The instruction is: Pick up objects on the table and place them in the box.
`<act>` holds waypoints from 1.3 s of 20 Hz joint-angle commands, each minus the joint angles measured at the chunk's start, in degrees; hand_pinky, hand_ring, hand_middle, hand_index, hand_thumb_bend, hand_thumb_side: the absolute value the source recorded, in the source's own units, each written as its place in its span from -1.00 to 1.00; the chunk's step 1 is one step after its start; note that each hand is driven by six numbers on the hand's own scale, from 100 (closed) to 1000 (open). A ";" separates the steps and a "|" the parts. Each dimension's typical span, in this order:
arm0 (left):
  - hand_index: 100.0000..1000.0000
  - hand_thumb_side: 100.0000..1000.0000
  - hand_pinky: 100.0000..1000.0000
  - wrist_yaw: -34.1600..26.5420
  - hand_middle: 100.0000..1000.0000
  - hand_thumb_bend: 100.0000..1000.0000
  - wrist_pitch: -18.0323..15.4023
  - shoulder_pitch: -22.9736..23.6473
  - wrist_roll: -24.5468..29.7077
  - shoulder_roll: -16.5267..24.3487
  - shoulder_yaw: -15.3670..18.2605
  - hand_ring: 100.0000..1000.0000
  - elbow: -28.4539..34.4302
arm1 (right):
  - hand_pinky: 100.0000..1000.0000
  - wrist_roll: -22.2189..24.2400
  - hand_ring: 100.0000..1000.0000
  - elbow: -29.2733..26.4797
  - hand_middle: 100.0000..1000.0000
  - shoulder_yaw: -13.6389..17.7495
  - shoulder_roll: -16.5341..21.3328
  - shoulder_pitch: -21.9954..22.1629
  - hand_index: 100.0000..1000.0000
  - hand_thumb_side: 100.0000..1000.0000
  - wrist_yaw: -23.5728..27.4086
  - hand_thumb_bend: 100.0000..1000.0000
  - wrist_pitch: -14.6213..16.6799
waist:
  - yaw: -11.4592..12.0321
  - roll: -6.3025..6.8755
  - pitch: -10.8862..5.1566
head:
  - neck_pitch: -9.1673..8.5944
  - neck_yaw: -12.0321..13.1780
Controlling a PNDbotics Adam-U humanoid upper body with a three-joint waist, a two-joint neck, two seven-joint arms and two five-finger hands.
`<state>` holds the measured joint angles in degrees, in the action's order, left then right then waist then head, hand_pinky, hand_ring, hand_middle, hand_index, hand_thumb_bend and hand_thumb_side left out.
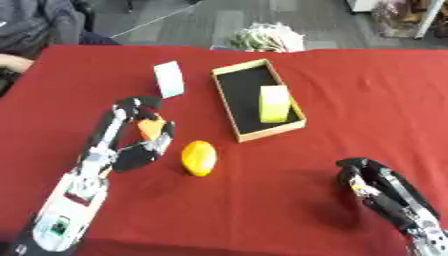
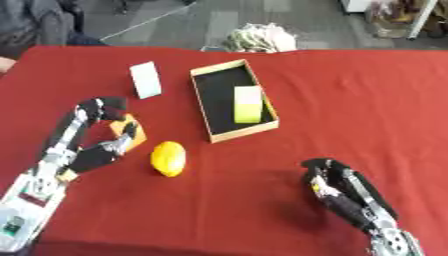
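red-covered surface (image 1: 367, 95) before a grey carpeted floor (image 1: 201, 22), with a pale bundle (image 1: 260, 37) at its 12 o'clock edge. wooden box (image 1: 257, 99), black inside, holds a yellow-green block (image 1: 274, 103) at its 3 o'clock wall. white block (image 1: 170, 79) stands at 9 o'clock of the box. left hand (image 1: 131, 135) has fingers and thumb wide open near an orange object (image 1: 150, 129). yellow lemon-shaped object (image 1: 199, 158) lies just beside it (at 4 o'clock). right hand (image 2: 337, 187), at 5 o'clock, rests with fingers curled, holding nothing.
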<state>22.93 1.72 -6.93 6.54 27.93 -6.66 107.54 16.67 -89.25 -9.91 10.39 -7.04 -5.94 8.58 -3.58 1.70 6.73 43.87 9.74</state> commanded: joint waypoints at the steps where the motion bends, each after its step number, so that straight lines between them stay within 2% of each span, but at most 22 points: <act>1: 0.65 -0.76 0.61 4.08 0.39 -0.37 0.04 -0.85 6.83 8.39 1.85 0.36 3.23 | 0.38 0.10 0.10 -0.83 -0.01 0.30 1.07 -0.41 0.40 -0.07 -0.09 -1.00 0.19 | -0.08 0.96 -0.16 | 0.25 -0.24; 4: 0.67 -0.80 0.62 7.44 0.42 -0.21 0.53 -0.22 13.12 13.87 3.45 0.39 3.35 | 0.38 -0.01 0.10 -0.84 -0.01 0.43 1.35 -0.41 0.40 -0.08 -0.12 -1.00 0.28 | 0.02 1.25 -0.23 | 0.25 -0.46; 8: 0.69 -0.80 0.63 11.84 0.45 -0.06 1.84 0.83 18.91 17.04 5.09 0.41 1.38 | 0.38 -0.22 0.10 -1.21 -0.01 0.63 1.47 -0.31 0.40 -0.13 0.27 -1.00 0.60 | 0.21 1.61 -0.33 | 0.25 -0.73; 14: 0.71 -0.77 0.64 15.75 0.48 0.06 2.78 0.94 23.66 16.52 5.15 0.42 -4.44 | 0.38 -0.23 0.10 -1.73 -0.02 0.80 1.43 -0.42 0.40 -0.17 1.02 -1.00 1.10 | 0.08 1.94 -0.51 | 0.25 -0.86; 18: 0.71 -0.77 0.64 18.43 0.48 0.11 3.52 -0.20 24.63 16.04 5.09 0.43 -9.06 | 0.38 -0.19 0.10 -1.78 -0.02 0.86 1.46 -0.37 0.40 -0.18 1.13 -1.00 1.20 | -0.23 2.22 -0.64 | 0.25 -0.97; 23: 0.71 -0.78 0.64 19.22 0.49 0.19 3.19 -1.96 25.68 15.55 4.35 0.44 -15.06 | 0.38 -0.04 0.10 -1.92 -0.02 0.85 1.38 -0.41 0.40 -0.19 1.31 -1.00 1.33 | -0.76 2.48 -0.79 | 0.25 -1.01; 26: 0.70 -0.76 0.64 18.71 0.48 0.15 2.55 -2.69 26.44 14.96 3.66 0.43 -18.31 | 0.38 -0.06 0.10 -2.11 -0.02 0.94 1.25 -0.43 0.40 -0.21 1.61 -1.00 1.48 | -1.05 2.54 -0.84 | 0.25 -0.97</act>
<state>41.72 4.48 -8.77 32.61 41.74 -3.19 89.96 16.58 -89.93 -9.37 10.90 -7.01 -4.72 9.71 -4.66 3.40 6.67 43.87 8.86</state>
